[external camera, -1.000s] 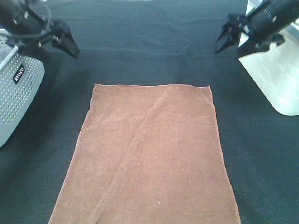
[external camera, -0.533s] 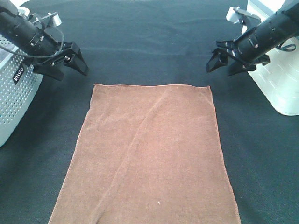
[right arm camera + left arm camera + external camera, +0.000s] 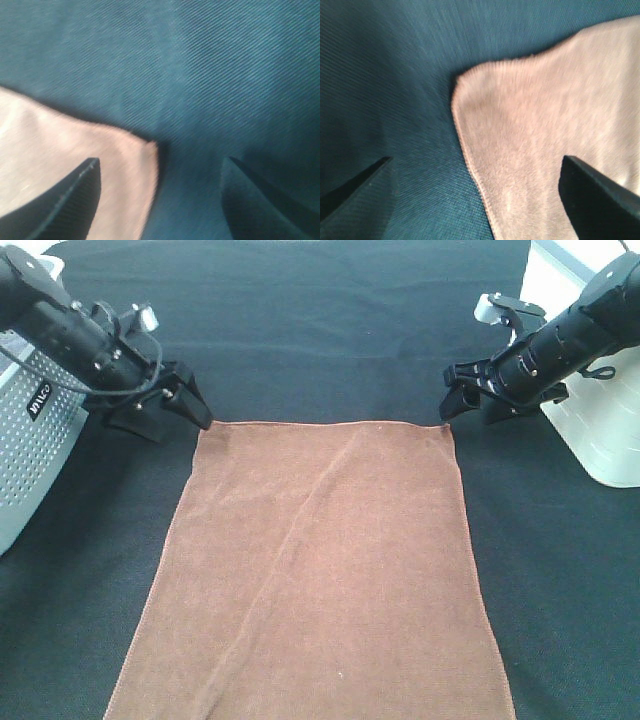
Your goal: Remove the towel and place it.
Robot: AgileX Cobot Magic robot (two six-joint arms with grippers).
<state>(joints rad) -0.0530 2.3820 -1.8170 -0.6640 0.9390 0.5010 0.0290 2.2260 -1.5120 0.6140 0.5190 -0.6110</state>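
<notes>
The brown towel [image 3: 320, 570] lies flat on the black tablecloth, running to the near edge of the exterior view. My left gripper [image 3: 178, 415] is open, low over the towel's far left corner; the left wrist view shows that corner [image 3: 470, 82] between the two fingertips. My right gripper [image 3: 470, 405] is open, low over the far right corner; the right wrist view shows that corner [image 3: 150, 150] between its fingertips. Neither gripper holds the cloth.
A grey perforated basket [image 3: 35, 455] stands at the left edge. A white container [image 3: 605, 440] stands at the right edge. The black tablecloth [image 3: 320, 330] covers the table.
Both grippers have come down and inward from the far corners of the view to the towel's two far corners. The towel has not moved.
</notes>
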